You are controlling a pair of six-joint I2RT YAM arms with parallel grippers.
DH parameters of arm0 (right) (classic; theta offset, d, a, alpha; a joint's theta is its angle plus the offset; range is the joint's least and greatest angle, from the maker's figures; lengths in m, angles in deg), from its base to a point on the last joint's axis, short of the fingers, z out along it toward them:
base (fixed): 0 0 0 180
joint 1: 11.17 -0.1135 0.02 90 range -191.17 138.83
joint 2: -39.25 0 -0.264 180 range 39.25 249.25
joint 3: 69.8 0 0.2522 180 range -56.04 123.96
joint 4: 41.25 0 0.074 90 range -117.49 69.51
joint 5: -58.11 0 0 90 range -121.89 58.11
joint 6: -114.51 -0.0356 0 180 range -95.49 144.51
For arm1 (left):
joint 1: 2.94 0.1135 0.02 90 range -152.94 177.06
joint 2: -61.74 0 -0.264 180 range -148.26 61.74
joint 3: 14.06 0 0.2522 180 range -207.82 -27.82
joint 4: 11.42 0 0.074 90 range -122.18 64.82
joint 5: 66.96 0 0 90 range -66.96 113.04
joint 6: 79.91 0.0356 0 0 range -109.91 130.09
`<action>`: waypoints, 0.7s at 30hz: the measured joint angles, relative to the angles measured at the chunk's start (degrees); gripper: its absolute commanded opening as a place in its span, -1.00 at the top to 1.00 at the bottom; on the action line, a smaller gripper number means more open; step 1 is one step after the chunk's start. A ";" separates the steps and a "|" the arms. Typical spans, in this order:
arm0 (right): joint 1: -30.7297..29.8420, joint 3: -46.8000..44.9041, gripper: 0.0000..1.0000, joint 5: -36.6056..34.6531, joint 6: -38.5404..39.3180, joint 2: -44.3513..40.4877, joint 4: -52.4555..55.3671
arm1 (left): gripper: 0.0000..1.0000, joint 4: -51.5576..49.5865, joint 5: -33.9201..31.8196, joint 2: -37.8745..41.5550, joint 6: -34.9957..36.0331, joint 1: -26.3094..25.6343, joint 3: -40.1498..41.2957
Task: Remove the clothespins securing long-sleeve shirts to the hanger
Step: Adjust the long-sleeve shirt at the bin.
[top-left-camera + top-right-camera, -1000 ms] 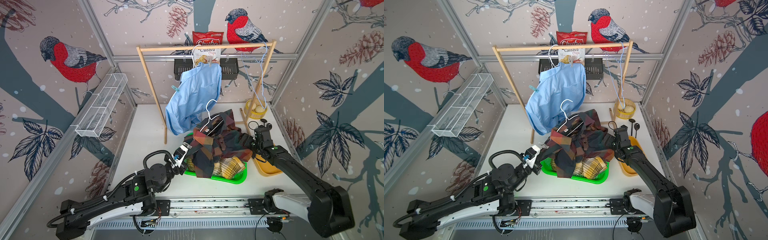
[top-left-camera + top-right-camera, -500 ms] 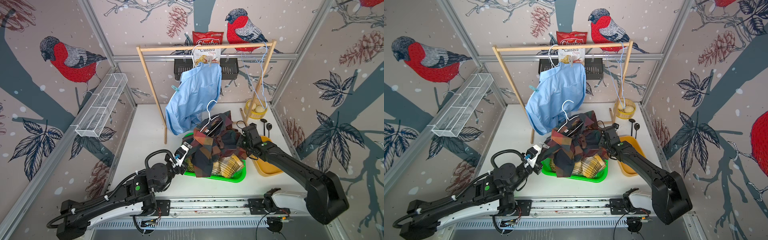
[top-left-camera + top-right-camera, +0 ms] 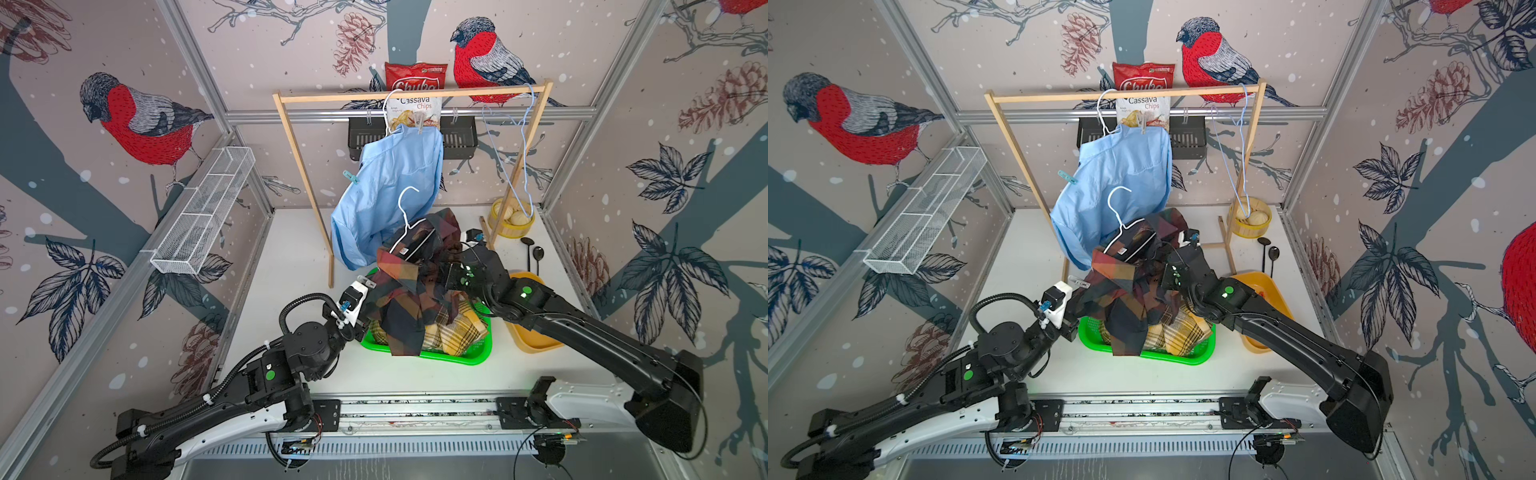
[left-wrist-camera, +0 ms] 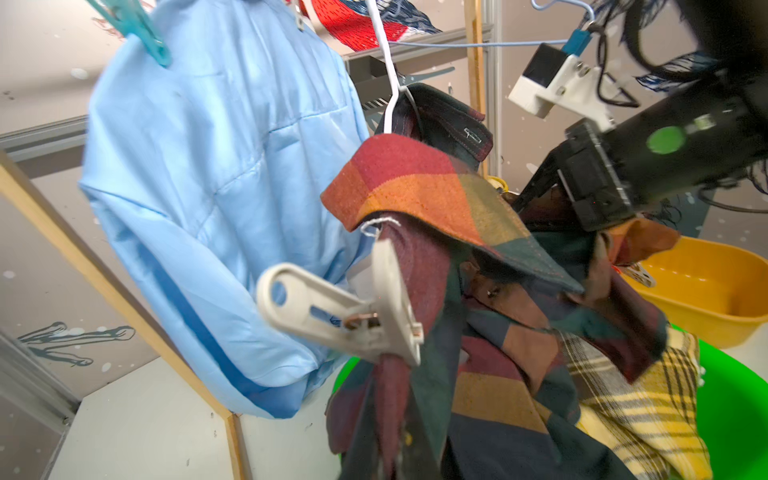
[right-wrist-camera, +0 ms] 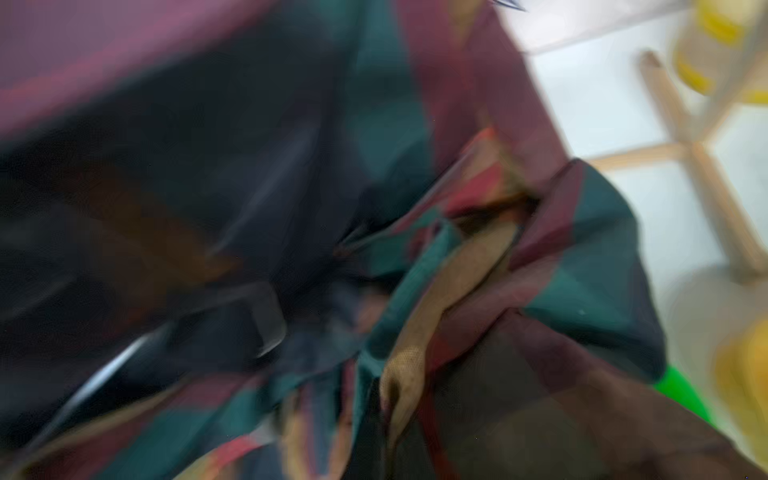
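Though crumpled, yellow flannel [image 3: 454, 332] in basket [image 3: 459, 360]

Two arms rise from one silver rail [image 3: 415, 409] at six o'clock in both top views. Our left arm [image 3: 257, 374], at seven o'clock, and right arm [image 3: 582, 332], at four o'clock, share one build. Both have white shells at the base and matt black links and round joints beyond, marked with green dots [image 3: 527, 289]. A ribbed black hose [image 3: 307, 295] loops above the left arm, bound lower down with white ties. Thin black wires trail below the right base. The right wrist carries a white camera mount [image 4: 552, 83] with silver screws, a black block and a blue plug. We see the right pincer [image 4: 600, 226] as black and square-edged.
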 measured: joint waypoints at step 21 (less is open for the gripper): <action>5.73 -27.26 -0.16 2.97 -13.03 -3.26 -13.84 | 1.00 0.66 10.80 -1.01 2.78 0.66 -1.90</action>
